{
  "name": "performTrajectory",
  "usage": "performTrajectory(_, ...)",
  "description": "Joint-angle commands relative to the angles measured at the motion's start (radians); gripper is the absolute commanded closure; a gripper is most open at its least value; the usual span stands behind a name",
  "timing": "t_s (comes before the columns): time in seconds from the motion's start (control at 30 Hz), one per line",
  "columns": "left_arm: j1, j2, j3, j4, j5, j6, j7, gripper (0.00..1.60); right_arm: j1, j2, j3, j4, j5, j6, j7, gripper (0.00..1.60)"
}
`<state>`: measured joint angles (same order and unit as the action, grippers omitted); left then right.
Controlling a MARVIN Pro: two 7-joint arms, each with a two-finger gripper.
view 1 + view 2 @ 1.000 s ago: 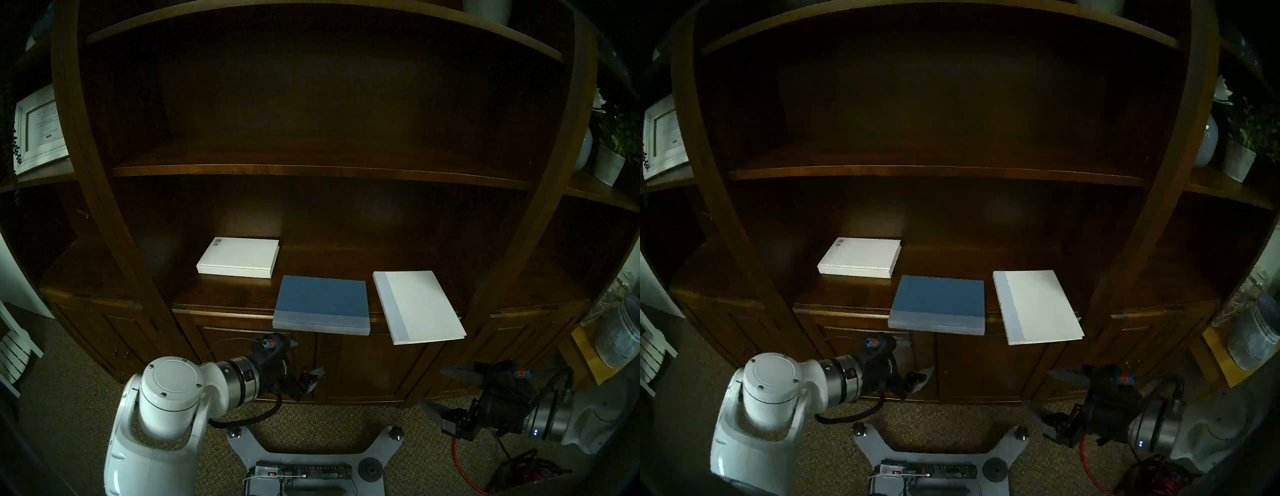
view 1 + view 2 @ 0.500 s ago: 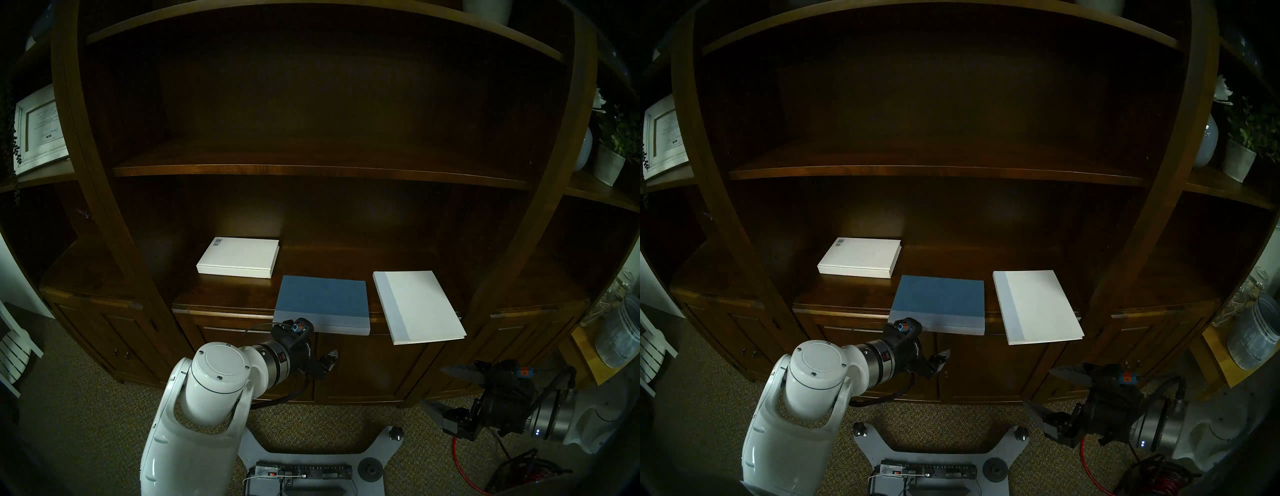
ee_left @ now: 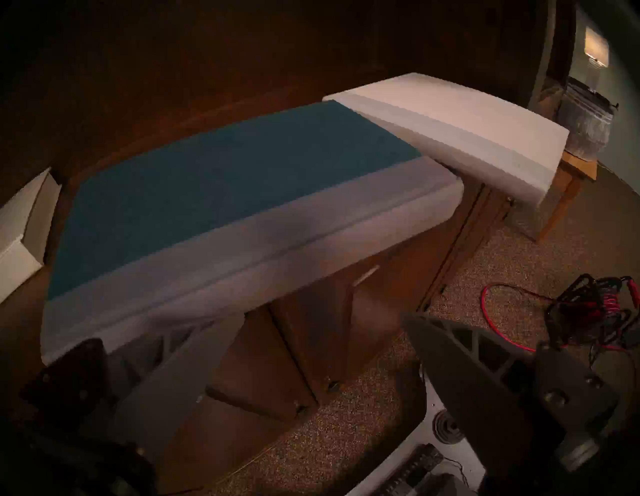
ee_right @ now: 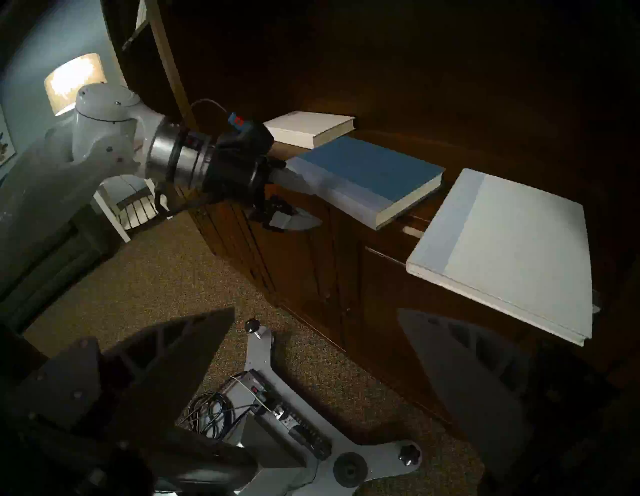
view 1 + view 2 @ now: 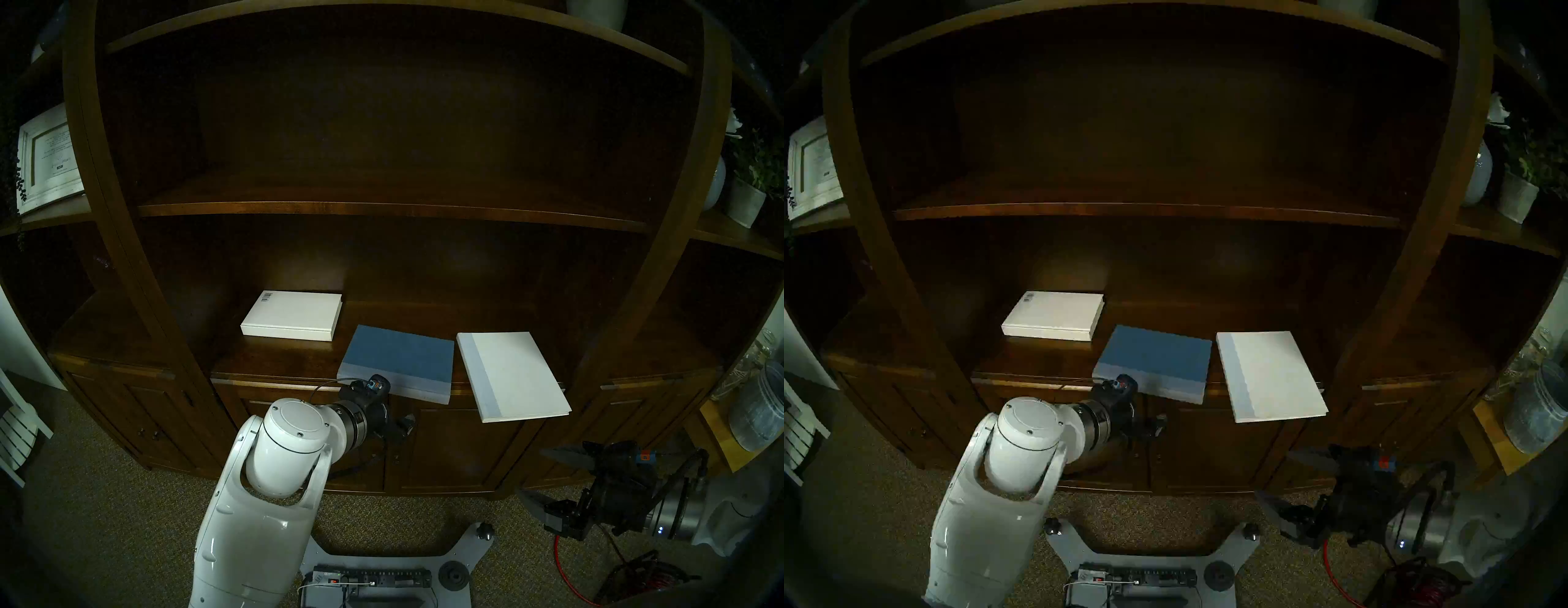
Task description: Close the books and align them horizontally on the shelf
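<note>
Fingers of the left gripper point(image 3: 311, 350) stand wide apart and grip nothing; one pale finger point(image 3: 180, 374) presses against the grey spine of the blue book point(image 5: 399, 361) at its near left corner, the other dark one hangs free below, in front of the cabinet doors. That book lies closed on the shelf point(image 5: 271, 365), skewed, its near right corner jutting past the front edge. To its right, close by but whether touching I cannot tell, the white book with the grey-blue strip point(image 5: 513, 373) lies turned lengthwise and overhangs the edge by a good part. Far left, the barcode book point(image 5: 292, 316) sits square and well back. The right gripper point(image 5: 532, 473) hangs low at the right, fingers spread, empty. All three books look shut, so the step in hand appears to be nudging the blue one back into line. Next, I judge, the push should shift toward the spine's right end to square it, then the overhanging white book needs turning and sliding inward, carefully, lest it tip off.
</note>
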<state>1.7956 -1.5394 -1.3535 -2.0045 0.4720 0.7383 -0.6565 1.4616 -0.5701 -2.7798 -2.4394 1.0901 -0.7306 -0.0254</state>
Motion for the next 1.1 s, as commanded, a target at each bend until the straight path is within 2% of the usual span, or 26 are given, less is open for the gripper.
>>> performTrajectory(0.0, -0.102, -0.022, 0.01, 0.002, -0.027, 0.019, 0.027, 0.0, 0.013, 0.0, 0.001, -0.004, -0.005, -0.024, -0.003, 0.0)
performTrajectory(0.1, -0.143, -0.03, 0.016, 0.027, -0.034, 0.045, 0.033, 0.0, 0.014, 0.0, -0.001, -0.004, -0.006, -0.025, -0.003, 0.0)
performTrajectory(0.5, -0.219, -0.049, 0.015, 0.09, -0.069, 0.093, 0.09, 0.0, 0.018, -0.001, -0.007, -0.004, -0.009, -0.028, -0.002, 0.0)
performTrajectory(0.53, -0.247, -0.055, 0.017, 0.115, -0.071, 0.104, 0.094, 0.0, 0.018, -0.001, -0.007, -0.004, -0.01, -0.029, -0.002, 0.0)
performTrajectory(0.57, -0.22, -0.049, 0.013, 0.099, -0.075, 0.091, 0.108, 0.0, 0.018, -0.001, -0.007, -0.004, -0.01, -0.029, -0.002, 0.0)
performTrajectory(0.6, -0.248, -0.056, 0.014, 0.123, -0.077, 0.105, 0.111, 0.0, 0.018, -0.001, -0.008, -0.004, -0.01, -0.029, -0.002, 0.0)
performTrajectory(0.87, -0.319, -0.076, -0.018, 0.231, -0.108, 0.113, 0.185, 0.0, 0.02, -0.001, -0.01, -0.004, -0.011, -0.029, -0.002, 0.0)
performTrajectory(1.07, -0.343, -0.084, -0.042, 0.249, -0.15, 0.123, 0.189, 0.0, 0.022, -0.001, -0.012, -0.004, -0.012, -0.03, -0.002, 0.0)
